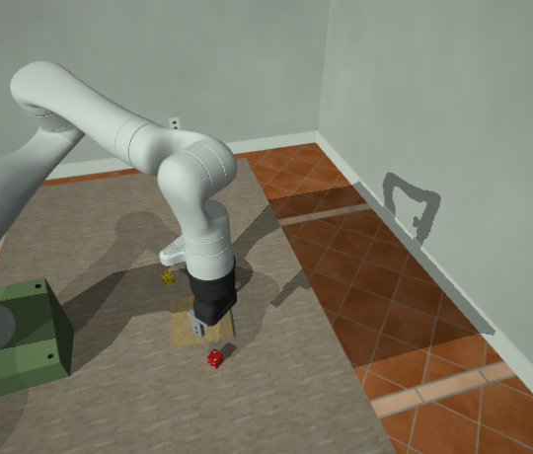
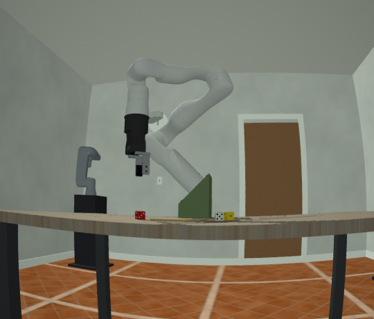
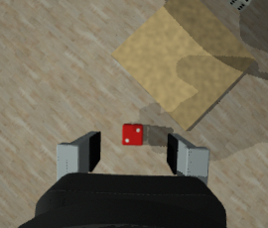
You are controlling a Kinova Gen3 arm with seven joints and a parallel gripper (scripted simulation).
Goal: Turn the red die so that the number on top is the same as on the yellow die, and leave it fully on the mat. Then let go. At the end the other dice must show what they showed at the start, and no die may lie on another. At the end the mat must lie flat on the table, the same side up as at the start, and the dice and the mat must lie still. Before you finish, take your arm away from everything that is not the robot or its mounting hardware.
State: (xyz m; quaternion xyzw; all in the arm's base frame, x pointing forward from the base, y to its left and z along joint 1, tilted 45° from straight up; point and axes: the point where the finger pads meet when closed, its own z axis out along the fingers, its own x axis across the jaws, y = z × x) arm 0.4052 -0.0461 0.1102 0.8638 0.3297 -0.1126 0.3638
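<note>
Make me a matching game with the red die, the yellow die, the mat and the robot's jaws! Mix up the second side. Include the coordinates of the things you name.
1. Red die (image 1: 215, 358) (image 2: 140, 215) (image 3: 132, 135)
2. Yellow die (image 1: 167, 277) (image 2: 229, 216)
3. Mat (image 1: 187, 336) (image 3: 176, 55)
4. Jaws

A. Lies flat, tan and square
B. Wide open, holding nothing
C. Beside the mat, two white dots on top
D. Next to the white die (image 2: 219, 216) in the exterior view

Right pairs: 1-C, 2-D, 3-A, 4-B
</note>
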